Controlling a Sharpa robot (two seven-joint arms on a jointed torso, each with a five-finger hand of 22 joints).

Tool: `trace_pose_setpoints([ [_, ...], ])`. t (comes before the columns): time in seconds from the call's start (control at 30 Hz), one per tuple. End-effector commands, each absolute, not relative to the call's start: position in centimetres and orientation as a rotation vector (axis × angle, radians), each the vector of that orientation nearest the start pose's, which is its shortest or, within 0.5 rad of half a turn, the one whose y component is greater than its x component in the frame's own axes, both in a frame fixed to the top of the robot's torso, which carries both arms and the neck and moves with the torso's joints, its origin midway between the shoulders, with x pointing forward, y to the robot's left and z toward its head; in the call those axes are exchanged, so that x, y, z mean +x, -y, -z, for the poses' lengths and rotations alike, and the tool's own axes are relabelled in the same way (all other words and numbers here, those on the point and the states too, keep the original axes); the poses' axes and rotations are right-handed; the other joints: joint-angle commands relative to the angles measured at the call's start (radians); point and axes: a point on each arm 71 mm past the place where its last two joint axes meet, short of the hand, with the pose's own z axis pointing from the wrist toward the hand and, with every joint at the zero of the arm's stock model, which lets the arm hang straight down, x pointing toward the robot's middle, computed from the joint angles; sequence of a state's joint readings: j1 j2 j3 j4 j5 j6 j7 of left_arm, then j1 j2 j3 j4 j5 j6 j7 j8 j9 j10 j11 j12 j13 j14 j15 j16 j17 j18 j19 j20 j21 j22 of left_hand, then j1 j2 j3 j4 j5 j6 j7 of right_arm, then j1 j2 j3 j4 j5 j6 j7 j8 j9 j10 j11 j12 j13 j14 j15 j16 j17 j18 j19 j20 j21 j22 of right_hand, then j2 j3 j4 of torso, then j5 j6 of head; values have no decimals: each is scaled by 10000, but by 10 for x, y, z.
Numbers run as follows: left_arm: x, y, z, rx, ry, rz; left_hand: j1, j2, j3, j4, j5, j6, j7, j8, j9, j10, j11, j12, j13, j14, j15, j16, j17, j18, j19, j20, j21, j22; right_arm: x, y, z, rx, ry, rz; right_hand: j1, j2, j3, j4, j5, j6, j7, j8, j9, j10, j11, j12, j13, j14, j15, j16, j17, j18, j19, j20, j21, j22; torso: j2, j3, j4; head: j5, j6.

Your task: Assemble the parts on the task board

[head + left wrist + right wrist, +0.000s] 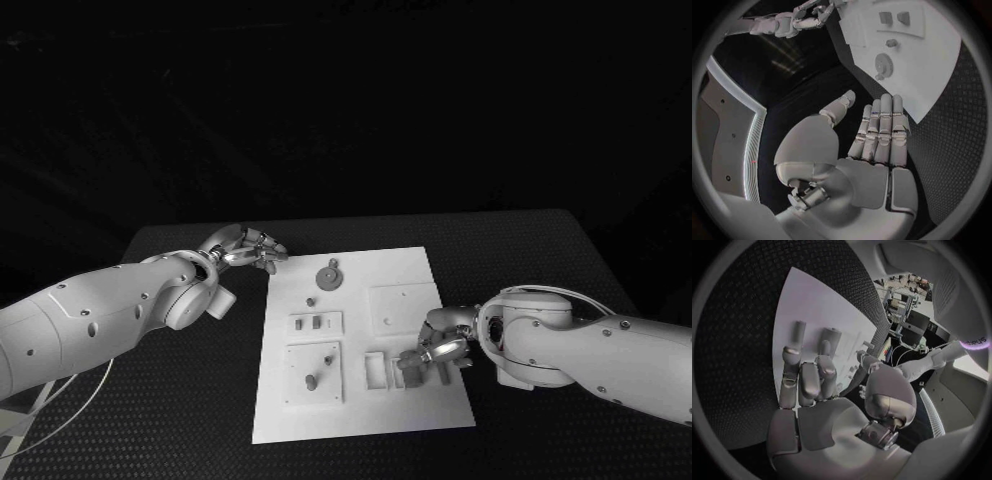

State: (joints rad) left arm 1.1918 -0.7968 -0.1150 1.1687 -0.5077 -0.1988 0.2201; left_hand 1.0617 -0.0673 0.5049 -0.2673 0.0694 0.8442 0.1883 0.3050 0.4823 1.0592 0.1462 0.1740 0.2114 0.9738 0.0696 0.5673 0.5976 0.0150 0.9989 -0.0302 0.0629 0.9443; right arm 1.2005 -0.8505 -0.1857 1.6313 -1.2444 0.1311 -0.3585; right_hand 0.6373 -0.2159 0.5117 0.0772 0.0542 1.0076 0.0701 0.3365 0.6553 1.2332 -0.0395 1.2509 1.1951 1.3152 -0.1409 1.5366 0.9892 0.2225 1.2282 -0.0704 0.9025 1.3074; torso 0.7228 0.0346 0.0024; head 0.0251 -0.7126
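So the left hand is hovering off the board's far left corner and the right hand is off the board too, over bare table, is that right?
Not quite. The right hand is over the task board, at the parts near its right edge, as the head view shows. The left hand does sit off the board's far left corner.

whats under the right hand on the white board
The silver right hand hovers over the white task board's lower right, above upright grey parts. Whatever lies beneath its palm is hidden.

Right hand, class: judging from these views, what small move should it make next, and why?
Probably close its fingers on the small grey part beneath it. The right hand hovers over the task board near its front right recesses with fingers apart, holding nothing; the left hand waits off the board.
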Motion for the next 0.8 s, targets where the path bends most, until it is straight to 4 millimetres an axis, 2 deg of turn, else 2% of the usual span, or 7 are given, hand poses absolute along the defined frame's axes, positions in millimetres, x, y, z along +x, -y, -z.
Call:
trace_pose_setpoints([
  [0.03, 528, -289, 233, -7312, -17237, 10527, -176, 12, -36, 127, -33, -58, -19, 41, -17, -69, 11, 39, -23, 55, 40, -68, 24, 79, -37, 42, 63, -20, 427, 187, 266, -2132, -23586, -4808, -11, 143, -113, 4, -47, -4, 18, -49, 19, 29, -4, 12, -28, 1, -47, 17, -26, 393, -275, -251, 41, 213, 8, 11, 29, 5, -45],
  [0.2, 528, -289, 233, -7312, -17259, 10539, -421, 75, -110, 253, -51, -71, -19, 43, -27, -93, 14, 56, -40, 47, 44, -105, 55, 84, -57, 44, 63, -33, 425, 188, 274, -2107, -23759, -4747, 29, 291, -290, -21, -48, 7, 17, -80, 45, -13, -3, -43, -92, -27, -46, -1, -60, 393, -319, -247, 53, 207, 2, -12, 28, 53, -93],
  [0.4, 528, -289, 233, -7307, -17270, 10553, -497, 90, -138, 277, -60, -75, -19, 46, -31, -101, 14, 67, -47, 47, 43, -119, 72, 87, -65, 45, 65, -38, 428, 188, 278, -2361, -23522, -4419, 106, 475, -467, -72, -47, 22, 17, -113, 70, -55, -3, -101, -160, -40, -44, -15, -75, 393, -357, -242, 68, 204, 1, 3, 3, 93, -114],
  [0.6, 528, -290, 233, -7315, -17274, 10542, -519, 94, -146, 284, -62, -77, -19, 47, -33, -104, 13, 70, -50, 47, 43, -125, 77, 88, -66, 45, 66, -39, 428, 187, 283, -2454, -23563, -4275, 196, 657, -658, -148, -49, 50, 12, -144, 97, -55, -7, -117, -183, -41, -47, -25, -68, 393, -385, -237, 83, 200, -1, -11, 8, 93, -150],
  [0.8, 528, -289, 233, -7312, -17286, 10555, -526, 97, -149, 285, -61, -78, -19, 47, -33, -105, 13, 72, -51, 47, 43, -127, 80, 89, -67, 45, 66, -39, 427, 186, 289, -2353, -23680, -4069, 307, 905, -846, -247, -46, 80, 10, -184, 121, -79, -10, -157, -234, -52, -47, -41, -88, 393, -411, -228, 93, 195, -1, -7, 3, 109, -156],
])
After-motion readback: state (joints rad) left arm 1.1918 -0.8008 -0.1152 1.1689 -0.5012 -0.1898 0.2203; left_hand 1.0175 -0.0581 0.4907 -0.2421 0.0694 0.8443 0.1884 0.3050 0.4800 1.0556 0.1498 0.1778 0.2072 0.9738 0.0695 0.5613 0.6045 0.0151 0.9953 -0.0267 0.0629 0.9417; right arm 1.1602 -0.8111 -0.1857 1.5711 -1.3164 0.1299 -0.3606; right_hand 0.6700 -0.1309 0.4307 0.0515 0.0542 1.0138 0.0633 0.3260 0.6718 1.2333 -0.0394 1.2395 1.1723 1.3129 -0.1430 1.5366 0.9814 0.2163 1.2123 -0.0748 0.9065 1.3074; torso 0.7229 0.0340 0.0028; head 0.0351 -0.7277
